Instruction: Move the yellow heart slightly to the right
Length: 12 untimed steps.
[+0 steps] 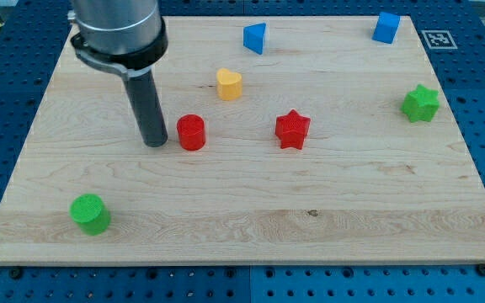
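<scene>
The yellow heart [230, 84] lies on the wooden board [242, 219] a little above the middle. My tip [155, 143] rests on the board to the lower left of the heart, about ninety pixels away. The tip stands just left of a red cylinder [191, 132], close to it with a small gap. The rod rises from the tip up to the arm at the view's top left.
A red star [292, 129] lies to the lower right of the heart. A blue triangular block [255, 38] sits above the heart and a blue cube [386, 27] at the top right. A green star [420, 103] is at the right, a green cylinder [89, 213] at the bottom left.
</scene>
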Each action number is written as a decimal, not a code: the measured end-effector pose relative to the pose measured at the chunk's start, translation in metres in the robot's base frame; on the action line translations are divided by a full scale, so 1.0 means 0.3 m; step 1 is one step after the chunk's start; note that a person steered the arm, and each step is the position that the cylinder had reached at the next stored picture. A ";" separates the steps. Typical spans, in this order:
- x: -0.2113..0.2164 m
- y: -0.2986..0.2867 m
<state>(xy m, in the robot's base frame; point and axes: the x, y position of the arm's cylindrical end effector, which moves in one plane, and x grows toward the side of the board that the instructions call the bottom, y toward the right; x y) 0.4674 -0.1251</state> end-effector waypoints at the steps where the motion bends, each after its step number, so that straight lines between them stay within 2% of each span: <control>1: 0.001 0.156; 2: -0.004 0.268; 4: -0.087 0.186; 5: -0.075 0.400; 6: -0.073 0.491; 7: -0.123 0.328; 8: -0.191 0.245; 9: -0.191 0.245; 11: -0.374 0.092; 12: -0.424 0.076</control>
